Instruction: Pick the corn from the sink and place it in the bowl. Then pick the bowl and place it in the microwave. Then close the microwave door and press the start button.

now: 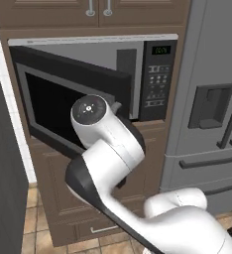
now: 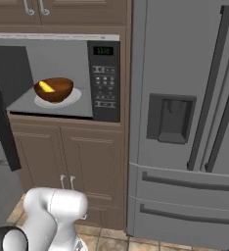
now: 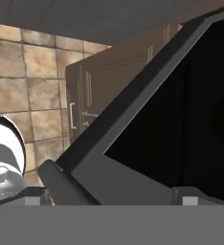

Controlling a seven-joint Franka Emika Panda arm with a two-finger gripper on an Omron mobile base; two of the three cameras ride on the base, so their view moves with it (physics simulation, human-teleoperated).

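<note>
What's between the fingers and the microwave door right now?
Nothing visible. In the hand view the door looms right ahead of the open fingers, its handle just beside them. The bowl with the corn already sits inside the microwave.

The arm (image 1: 108, 149) is glossy white, built of fat rounded links — a dark grey band wraps one joint. Its end cap (image 1: 89, 109) is a flat grey disc with tiny screws at its centre.
</note>
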